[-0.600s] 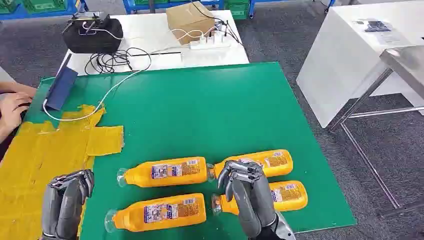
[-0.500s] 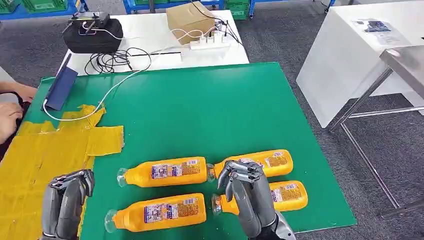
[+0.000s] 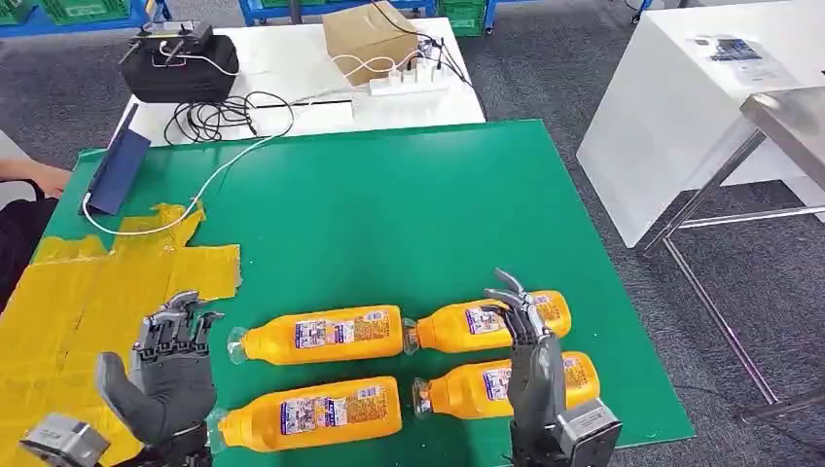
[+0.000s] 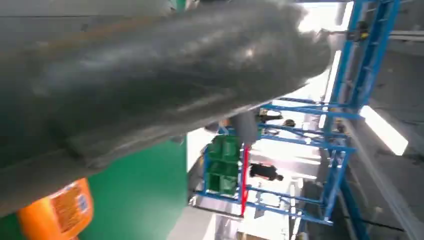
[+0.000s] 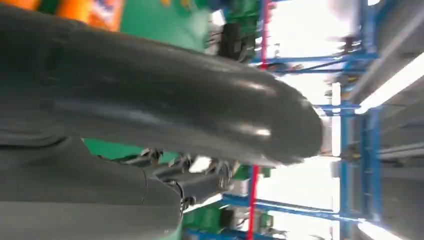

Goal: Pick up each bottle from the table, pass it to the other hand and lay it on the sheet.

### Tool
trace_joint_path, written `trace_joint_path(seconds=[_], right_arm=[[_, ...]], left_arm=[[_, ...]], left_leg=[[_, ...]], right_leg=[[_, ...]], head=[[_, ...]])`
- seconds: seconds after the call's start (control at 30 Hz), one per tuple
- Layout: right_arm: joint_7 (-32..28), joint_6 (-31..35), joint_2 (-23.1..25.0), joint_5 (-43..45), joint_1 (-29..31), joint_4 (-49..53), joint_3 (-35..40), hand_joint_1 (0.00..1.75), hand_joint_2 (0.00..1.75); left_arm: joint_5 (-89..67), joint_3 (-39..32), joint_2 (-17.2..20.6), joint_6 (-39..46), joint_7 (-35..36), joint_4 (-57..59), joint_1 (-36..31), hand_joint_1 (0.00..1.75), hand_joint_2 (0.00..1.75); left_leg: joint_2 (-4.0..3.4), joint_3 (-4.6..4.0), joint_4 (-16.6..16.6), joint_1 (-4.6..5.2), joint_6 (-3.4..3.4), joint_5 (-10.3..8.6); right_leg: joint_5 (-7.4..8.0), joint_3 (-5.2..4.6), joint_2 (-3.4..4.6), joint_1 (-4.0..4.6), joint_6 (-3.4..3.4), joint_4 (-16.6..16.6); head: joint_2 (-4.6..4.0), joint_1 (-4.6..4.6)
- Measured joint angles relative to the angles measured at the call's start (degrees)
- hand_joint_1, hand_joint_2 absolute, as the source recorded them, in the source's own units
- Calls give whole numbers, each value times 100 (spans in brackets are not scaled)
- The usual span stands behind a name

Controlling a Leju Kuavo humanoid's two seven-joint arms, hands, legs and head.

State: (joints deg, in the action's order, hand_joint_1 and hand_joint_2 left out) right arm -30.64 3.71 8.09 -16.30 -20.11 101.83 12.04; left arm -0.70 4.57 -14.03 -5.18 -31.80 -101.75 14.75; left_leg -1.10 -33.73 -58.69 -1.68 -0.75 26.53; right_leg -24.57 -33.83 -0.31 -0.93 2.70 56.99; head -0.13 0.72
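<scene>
four bottles lie waiting, both hands empty

four orange bottles (image 3: 321,334) lie capped and full of orange liquid on the green table (image 3: 389,214), near its front edge. the yellow sheet (image 3: 68,302) covers the left corner. the left hand (image 3: 170,375) and the right hand (image 3: 520,341) hover with fingers spread, holding nothing.

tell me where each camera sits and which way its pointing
Head view: high on the body, looking forward and down at the green table mat with four orange plastic bottles; left robot hand and right robot hand show.
Left wrist view: behind the left robot hand, looking past it to blue shelving.
Right wrist view: behind the right robot hand, toward similar shelving.
Shared: all three views catch the green mat and orange bottles.
</scene>
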Motion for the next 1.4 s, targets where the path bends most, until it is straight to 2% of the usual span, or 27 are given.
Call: trace_joint_path(seconds=[0.13,0.17,0.3,0.47,0.6,0.73,0.87,1.03,1.4], right_arm=[[-25,592,35,-319,-54,-83,26,0,0],[97,735,35,-402,-56,-96,50,0,175],[509,989,-15,-700,-51,-166,221,0,175],[1239,504,-335,-900,178,-343,827,0,175],[1431,621,-690,-1325,427,-396,1564,0,175],[1646,692,-876,-1542,553,-396,1900,0,175],[1997,635,-1193,-2078,963,-422,2471,0,175],[2325,276,-1436,-2341,1262,-538,2881,0,175],[2911,-716,-1858,-2101,1873,-1202,3296,0,175]], left_arm=[[94,-2,-39,-64,-11,116,-2,0,0],[120,-2,-39,-64,0,140,-3,0,0],[59,-4,-64,-29,46,195,-2,0,0],[13,4,-70,-16,55,265,-52,0,0],[4,53,-70,-24,78,398,-161,0,0],[2,68,-70,-22,85,483,-213,0,0],[18,153,-68,-22,124,610,-333,0,0],[70,234,-63,-20,164,709,-396,0,0],[140,310,-4,-5,175,892,-522,0,0]], left_leg=[[0,-2,0,1,0,0],[0,-2,0,1,0,0],[0,-2,0,2,1,0],[-1,-1,0,2,0,-1],[1,-2,0,2,2,-3],[1,-4,0,2,2,-3],[0,-2,-1,3,3,-3],[1,-3,-1,3,3,-4],[1,-4,-1,4,4,-5]], right_leg=[[0,-2,0,-1,0,0],[0,-1,0,-1,0,0],[1,0,0,-2,1,0],[1,-1,1,-1,0,0],[1,0,0,-2,0,0],[1,1,0,-2,1,0],[3,1,0,-3,1,0],[3,0,0,-2,1,0],[3,0,0,-3,2,0]], head=[[0,0],[0,2],[0,0],[0,0],[0,0],[0,0],[0,2],[0,0],[0,0]])
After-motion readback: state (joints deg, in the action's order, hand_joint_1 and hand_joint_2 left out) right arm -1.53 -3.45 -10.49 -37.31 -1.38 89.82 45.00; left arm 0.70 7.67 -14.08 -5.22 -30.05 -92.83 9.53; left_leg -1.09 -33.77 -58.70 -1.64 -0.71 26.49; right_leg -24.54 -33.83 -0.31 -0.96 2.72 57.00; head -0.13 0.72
